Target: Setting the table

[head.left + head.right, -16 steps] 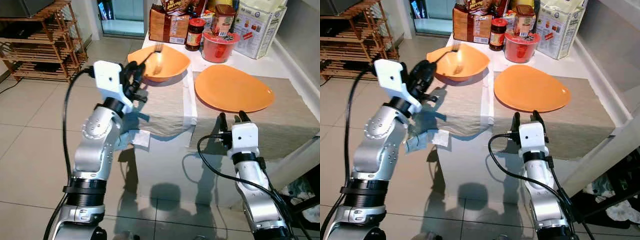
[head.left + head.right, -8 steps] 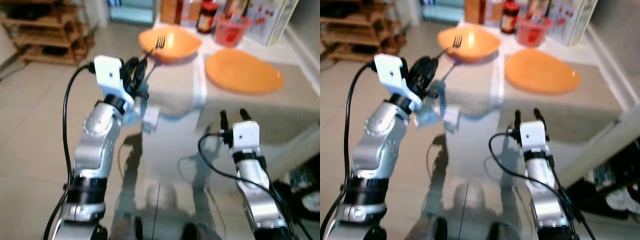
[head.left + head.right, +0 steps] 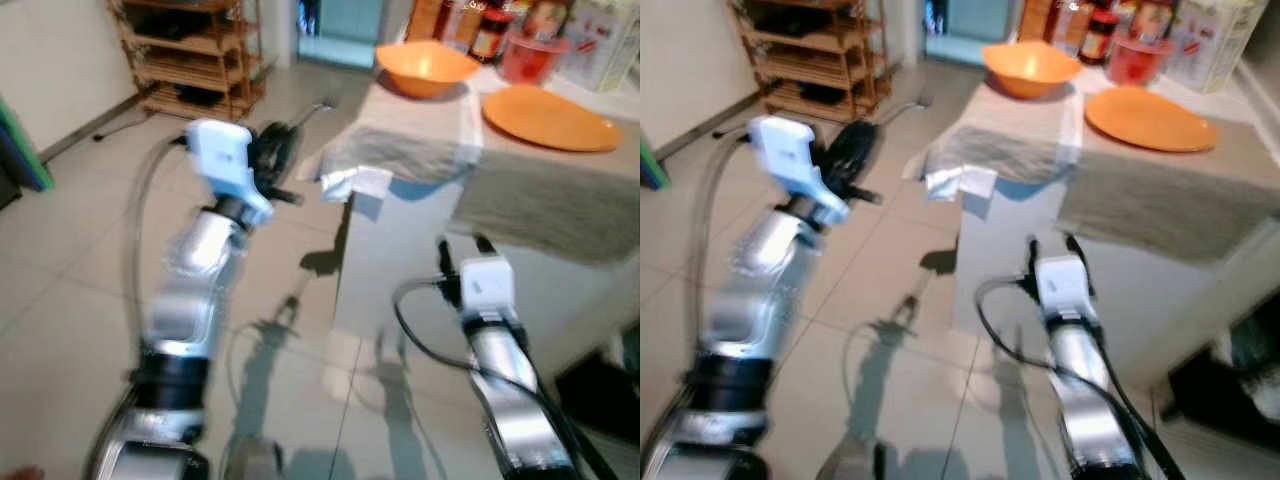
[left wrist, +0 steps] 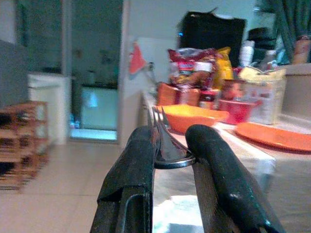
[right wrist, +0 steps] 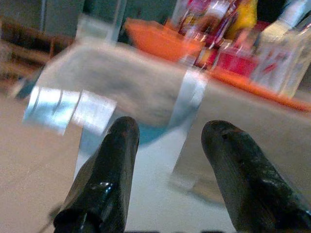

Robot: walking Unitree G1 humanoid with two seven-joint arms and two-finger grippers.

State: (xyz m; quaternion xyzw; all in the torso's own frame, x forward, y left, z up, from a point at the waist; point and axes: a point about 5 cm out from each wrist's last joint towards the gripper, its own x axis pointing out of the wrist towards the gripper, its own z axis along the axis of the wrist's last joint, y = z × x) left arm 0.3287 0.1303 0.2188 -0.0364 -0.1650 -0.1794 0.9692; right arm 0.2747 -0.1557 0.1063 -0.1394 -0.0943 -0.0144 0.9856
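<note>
Backing off and swinging round, the robot has put distance between itself and the surface [image 3: 560,190]: a second ago the bowl and plate lay right under the head camera, and now they sit far and to the right, with bare floor tiles [image 3: 70,260] across the near ground. Much of that shift is the camera's own, and the head views are blurred with it.

What matters is that the fork [image 4: 163,138] came along. The left gripper [image 4: 167,160] holds it raised at the left, jaws clamped on the handle, tines pointing up and away toward the surface. In the left eye view the left gripper [image 3: 268,160] is off the near-left corner of the surface, over the floor, with the fork's thin line running toward the cloth [image 3: 400,150]. So the fork is no longer over the bowl [image 3: 425,65], where it stood before.

The right gripper [image 3: 462,252] hangs low in front of the surface's near side, jaws apart and empty, fingers [image 5: 104,174] pointing at the cloth's edge.

The plate [image 3: 548,105] lies right of the bowl, jars and packets [image 3: 505,30] behind. My guess is the fork is being carried to a place beside the plate, which means coming back in from this stance; that setting-down is not yet done.
</note>
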